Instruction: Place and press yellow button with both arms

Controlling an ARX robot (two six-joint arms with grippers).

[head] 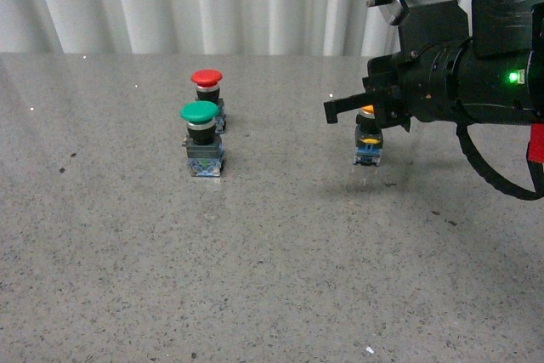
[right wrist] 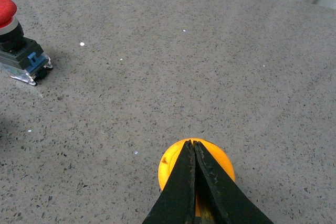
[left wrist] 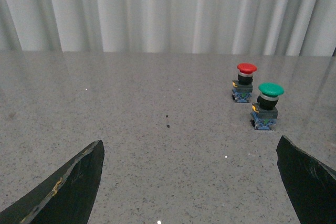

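My right gripper (right wrist: 193,145), fingers pressed together, lay over the yellow button (head: 369,144), well right of the green button (head: 202,138); my left gripper (left wrist: 190,141) was spread wide.

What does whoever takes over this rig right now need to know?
Left gripper: open, empty, well short of the green button and red button; not in the front view.
Right gripper: fingers shut together, tips over the cap of the yellow button; contact can't be confirmed.
The yellow button is upright, to the right of the other two and apart from them. Its base rests on the table.
Done: the button is under the right gripper.
Left to do: involve the left arm, press.
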